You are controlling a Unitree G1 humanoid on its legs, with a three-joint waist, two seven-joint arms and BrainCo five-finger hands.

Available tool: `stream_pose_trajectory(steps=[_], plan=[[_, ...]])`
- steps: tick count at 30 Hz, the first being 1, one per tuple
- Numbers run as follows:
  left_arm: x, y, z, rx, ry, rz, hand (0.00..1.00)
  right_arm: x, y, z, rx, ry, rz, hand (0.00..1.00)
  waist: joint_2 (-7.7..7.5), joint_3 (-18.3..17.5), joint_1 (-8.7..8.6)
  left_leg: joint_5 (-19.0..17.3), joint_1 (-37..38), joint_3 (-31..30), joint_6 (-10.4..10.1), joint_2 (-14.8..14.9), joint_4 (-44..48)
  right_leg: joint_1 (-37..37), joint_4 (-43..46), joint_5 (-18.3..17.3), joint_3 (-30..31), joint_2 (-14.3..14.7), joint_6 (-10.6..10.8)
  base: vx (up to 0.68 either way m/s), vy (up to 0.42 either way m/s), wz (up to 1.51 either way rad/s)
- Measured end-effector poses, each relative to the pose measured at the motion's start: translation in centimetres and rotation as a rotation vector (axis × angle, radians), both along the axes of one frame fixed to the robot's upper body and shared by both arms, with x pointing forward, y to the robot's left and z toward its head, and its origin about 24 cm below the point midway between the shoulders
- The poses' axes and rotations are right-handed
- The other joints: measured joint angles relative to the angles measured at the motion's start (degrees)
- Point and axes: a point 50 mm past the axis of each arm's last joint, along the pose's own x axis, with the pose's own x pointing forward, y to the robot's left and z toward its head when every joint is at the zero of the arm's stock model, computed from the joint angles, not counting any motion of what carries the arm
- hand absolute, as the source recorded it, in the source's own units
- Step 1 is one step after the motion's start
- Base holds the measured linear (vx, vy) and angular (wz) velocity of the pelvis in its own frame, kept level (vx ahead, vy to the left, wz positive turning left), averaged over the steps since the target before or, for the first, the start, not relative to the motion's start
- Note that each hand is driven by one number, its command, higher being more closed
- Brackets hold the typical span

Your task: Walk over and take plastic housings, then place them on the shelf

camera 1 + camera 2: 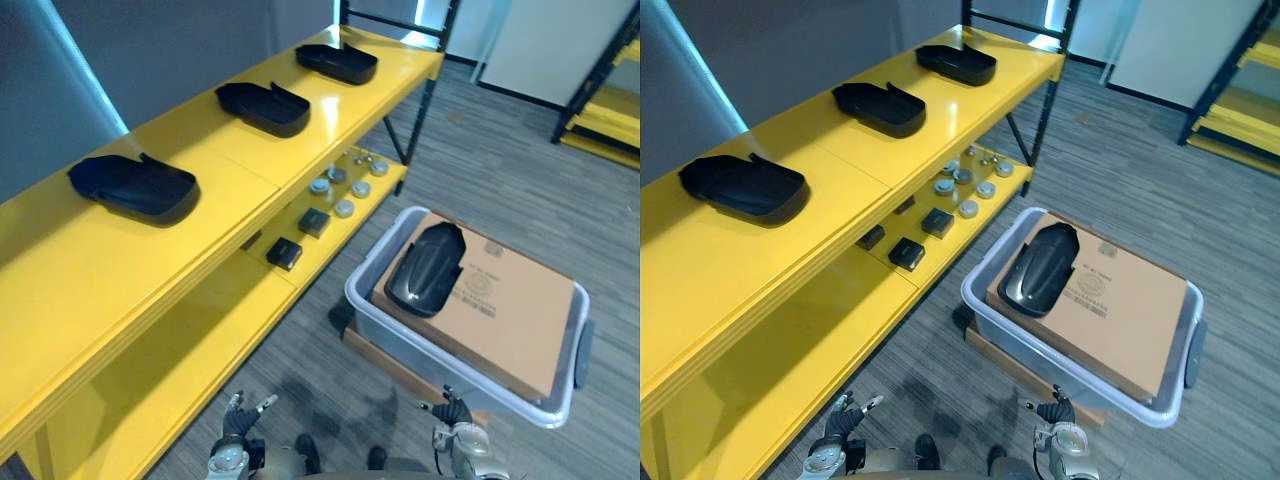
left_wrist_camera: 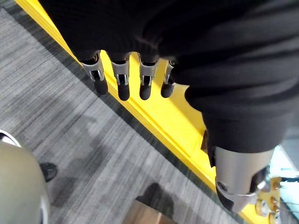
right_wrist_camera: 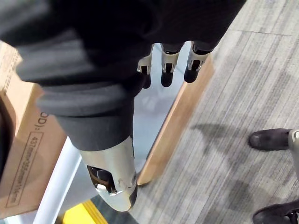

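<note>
**Hands empty, one housing in the bin**

The housing (image 1: 428, 268) lies open side up on a cardboard box (image 1: 515, 310) inside the grey bin (image 1: 362, 297). It is ahead of the right hand (image 1: 453, 413) and well apart from it. Its long axis runs away from the robot, with the far end tipped slightly right.

Three more housings (image 1: 135, 187) (image 1: 264, 107) (image 1: 337, 62) sit open side up in a row on the top of the yellow shelf (image 1: 90, 280), on the left.

The left hand (image 1: 238, 422) is low beside the shelf. Both hands hang over the floor with fingers (image 3: 167, 71) straight and relaxed, holding nothing.
</note>
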Motion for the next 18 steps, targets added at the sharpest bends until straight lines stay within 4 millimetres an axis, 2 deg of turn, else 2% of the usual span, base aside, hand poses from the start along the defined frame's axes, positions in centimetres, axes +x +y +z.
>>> stream_pose_trajectory(steps=[1, 2, 3, 5, 7, 8, 9, 10, 12, 13, 14, 15, 17, 18], plan=[[-0.3, 0.5, -0.1, 0.013, 0.019, -0.002, 0.00, -0.4, -0.1, -0.2, -0.001, 0.013, -0.004, 0.00, -0.22, 0.07, -0.60, -1.26, -0.10, -0.10, -1.82, 0.52, 1.61, 0.55, -0.73, 1.29, 0.17, 0.23, 1.89, 0.05, -0.057, -0.21], [-0.2, 0.6, -0.1, 0.014, 0.018, -0.002, 0.00, -0.8, -0.3, -0.4, -0.004, 0.034, -0.006, 0.00, -0.07, 0.02, -0.99, -2.59, -0.32, -0.28, -3.38, 1.63, 3.76, 1.41, -1.48, 1.24, 0.09, 0.95, 2.17, 0.07, -0.071, -0.16], [-0.2, 0.5, -0.1, 0.013, 0.018, -0.002, 0.00, -1.1, -0.4, -0.6, -0.004, 0.046, -0.009, 0.00, 0.08, 0.01, -1.22, -3.73, -0.52, -0.32, -3.75, 2.69, 5.50, 2.11, -2.09, 1.13, 0.05, 1.73, 2.18, 0.12, -0.126, -0.19], [-0.2, 0.5, -0.1, 0.009, 0.018, -0.004, 0.00, -1.5, -0.2, -0.8, 0.010, 0.053, -0.025, 0.00, 1.15, 0.19, -1.45, -7.57, -1.89, -0.19, -4.55, 8.89, 14.06, 4.35, -4.23, 0.82, 0.69, 5.94, 2.53, 0.12, -0.131, -0.37], [-0.2, 0.4, -0.2, -0.005, 0.018, -0.011, 0.00, -1.6, 0.0, -0.8, 0.026, 0.049, -0.048, 0.00, 1.33, 0.32, -0.42, -7.80, -2.88, -1.43, -3.95, 12.69, 20.63, 5.30, -5.32, 1.10, 3.12, 8.70, 2.23, 0.18, -0.105, -0.64], [-0.2, 0.4, -0.1, -0.004, 0.016, -0.011, 0.00, -1.5, -0.1, -0.8, 0.027, 0.045, -0.054, 0.00, 1.33, 0.33, -0.19, -7.58, -3.90, -3.26, -3.59, 13.63, 23.57, 5.69, -5.68, 1.23, 4.19, 9.40, 1.98, 0.28, -0.099, -0.75], [0.1, 0.5, 0.0, -0.003, 0.008, -0.004, 0.00, -1.2, -0.1, -0.6, 0.025, 0.030, -0.070, 0.00, 0.91, 0.69, -0.04, -5.96, -7.46, -8.15, -0.91, 14.00, 30.39, 6.90, -6.07, 1.01, 5.84, 9.47, 1.56, 0.23, -0.037, -0.67], [0.6, 0.2, 0.1, -0.010, -0.004, -0.008, 0.00, -0.9, -0.3, -0.4, 0.023, 0.020, -0.082, 0.00, -0.11, 1.19, 0.07, -7.88, -8.68, -14.79, -3.31, 10.07, 28.74, 7.41, -6.16, 1.00, 7.50, 7.96, 1.56, 0.23, 0.012, -0.67], [0.9, -0.5, 0.1, -0.028, -0.016, -0.013, 0.00, -0.7, -1.0, -0.2, 0.007, 0.011, -0.105, 0.00, 0.29, 1.41, -0.14, -8.19, -8.55, -20.72, -3.72, 5.63, 22.70, 7.99, -6.21, 1.00, 9.83, 6.56, 1.57, 0.15, 0.119, -0.79], [1.1, -1.4, 0.0, -0.050, -0.021, -0.017, 0.00, -0.5, -1.4, -0.1, -0.001, 0.000, -0.122, 0.00, 1.17, 1.68, -0.06, -6.93, -8.50, -25.80, -4.44, 2.73, 15.70, 8.29, -6.10, 0.88, 12.18, 5.88, 1.81, 0.16, 0.211, -0.96], [1.0, -1.8, 0.0, -0.060, -0.019, -0.015, 0.00, -0.5, -1.6, 0.0, 0.000, -0.003, -0.136, 0.00, 2.39, 1.62, 0.03, -2.59, -8.23, -28.58, -3.96, 1.86, 12.34, 8.30, -5.89, 0.57, 13.14, 6.10, 2.67, 0.20, 0.282, -0.85], [1.0, -1.7, -0.1, -0.058, -0.016, -0.015, 0.00, -0.6, -1.7, -0.1, 0.003, 0.001, -0.146, 0.00, 2.41, 1.62, 0.16, -2.12, -7.43, -28.18, -1.93, 1.20, 12.81, 8.48, -5.65, -0.06, 14.12, 5.93, 3.88, 0.15, 0.176, -0.46], [1.5, -1.2, 0.2, -0.042, -0.028, -0.028, 0.00, -1.3, -0.6, -0.6, 0.042, 0.020, -0.166, 0.00, 0.85, 2.38, -0.06, -3.13, -6.48, -26.55, -1.63, 0.06, 13.98, 8.60, -4.44, -0.67, 14.92, 4.23, 4.76, 0.16, 0.181, -0.25], [1.5, -1.2, 0.2, -0.040, -0.028, -0.028, 0.00, -1.5, -0.4, -0.6, 0.047, 0.025, -0.167, 0.00, 0.67, 2.34, 0.15, -3.57, -6.02, -26.00, -1.08, 0.04, 13.97, 8.63, -4.26, -0.66, 15.47, 4.08, 4.75, 0.12, 0.179, -0.28]])
